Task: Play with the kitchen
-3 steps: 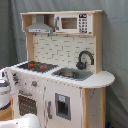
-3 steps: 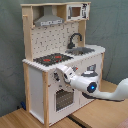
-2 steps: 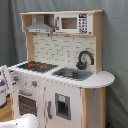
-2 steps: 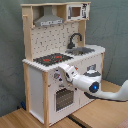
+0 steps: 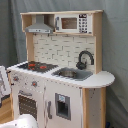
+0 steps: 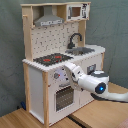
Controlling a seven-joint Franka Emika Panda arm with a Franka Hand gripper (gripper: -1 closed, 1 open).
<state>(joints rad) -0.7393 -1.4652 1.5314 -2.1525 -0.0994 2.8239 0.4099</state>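
While my pincer presses at the knob panel, grip state unreadable, the kitchen stands upright on wood floor, long axis vertical, no legible writing.

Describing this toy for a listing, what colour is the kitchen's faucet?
Black; the faucet shows best in the first exterior view.

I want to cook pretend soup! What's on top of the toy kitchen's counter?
On the kitchen counter: a black-red stovetop, a sink and a black faucet. The sink's inside isn't clear.
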